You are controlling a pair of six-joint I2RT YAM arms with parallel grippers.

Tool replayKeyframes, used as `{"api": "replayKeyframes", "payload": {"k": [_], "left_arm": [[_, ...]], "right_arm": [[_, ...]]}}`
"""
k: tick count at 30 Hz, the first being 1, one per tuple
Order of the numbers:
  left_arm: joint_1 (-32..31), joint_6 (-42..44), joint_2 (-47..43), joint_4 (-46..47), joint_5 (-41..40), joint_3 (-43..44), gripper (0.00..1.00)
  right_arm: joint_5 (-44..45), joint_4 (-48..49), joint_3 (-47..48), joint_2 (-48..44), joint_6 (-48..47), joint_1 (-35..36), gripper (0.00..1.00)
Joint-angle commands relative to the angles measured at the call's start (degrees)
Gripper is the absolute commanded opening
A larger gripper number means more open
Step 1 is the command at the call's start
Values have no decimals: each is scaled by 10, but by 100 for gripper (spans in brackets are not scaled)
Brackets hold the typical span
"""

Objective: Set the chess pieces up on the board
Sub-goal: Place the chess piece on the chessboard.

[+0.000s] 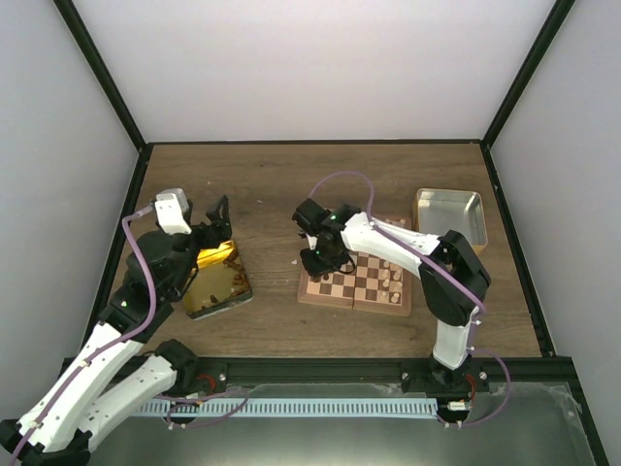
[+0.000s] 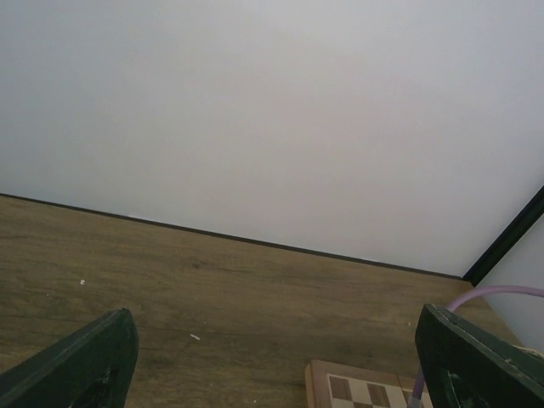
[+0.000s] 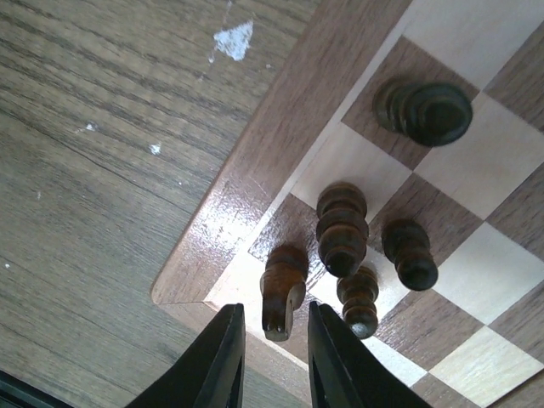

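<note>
The board (image 1: 354, 277) lies right of centre; its corner also shows in the left wrist view (image 2: 353, 387). My right gripper (image 1: 312, 257) hangs over the board's left edge. In the right wrist view its jaws (image 3: 274, 361) stand slightly apart on either side of a dark brown knight (image 3: 284, 289), with a gap on each side. The knight stands on the square next to the corner square of the board (image 3: 255, 170). Other dark pieces (image 3: 342, 229) stand close by. Pale pieces (image 1: 393, 282) stand at the board's right side. My left gripper (image 1: 218, 218) is wide open and empty (image 2: 274, 340).
A shiny gold tin (image 1: 215, 282) lies under my left arm at the left. A silver tin (image 1: 451, 212) stands at the back right, beside the board. A purple cable (image 1: 340, 180) loops above the right arm.
</note>
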Motion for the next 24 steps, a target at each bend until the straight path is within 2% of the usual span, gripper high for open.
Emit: {"api": "replayKeyframes", "payload": {"k": [1,8,18,24], "left_arm": [[1,8,-1,8,4,-3,91],[1,7,-2,7,5,-3,91],[1,7,-3,7,5,-4,91],[1,7,-2,8,5,-3,91]], "right_arm": [[-2,10,-7,-1,1,4,21],[3,22,-13,5,-3,4,14],[16,37,-22,3,-3,4,12],[0,34,-30,-5,-4,4,22]]}}
